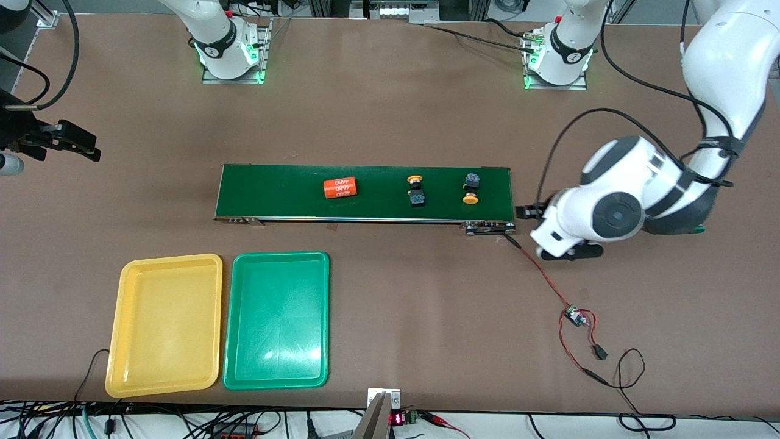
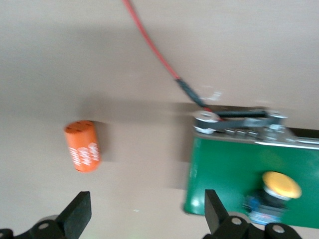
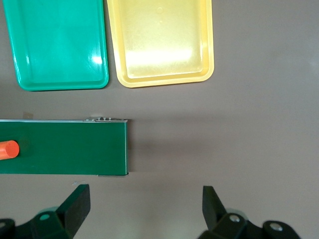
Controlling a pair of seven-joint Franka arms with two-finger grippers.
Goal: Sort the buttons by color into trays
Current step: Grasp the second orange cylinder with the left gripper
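Note:
Two buttons with yellow-orange caps lie on the dark green belt [image 1: 274,189]: one button [image 1: 416,190] at mid-belt, the other button [image 1: 471,188] near the end by the left arm, seen also in the left wrist view as a yellow-capped button [image 2: 280,188]. The yellow tray [image 1: 128,323] and green tray [image 1: 241,317] sit side by side, nearer the front camera than the belt. My left gripper [image 1: 529,212] [image 2: 146,215] is open and holds nothing, well above the table just off the belt's end. My right gripper [image 1: 85,145] [image 3: 144,209] hangs open at the right arm's end of the table.
An orange cylinder [image 1: 340,188] lies on the belt toward the right arm's end. Another orange cylinder [image 2: 83,146] lies on the bare table off the belt's end, near my left gripper. A red and black wire [image 1: 548,280] runs from the belt's corner to a small board [image 1: 573,316].

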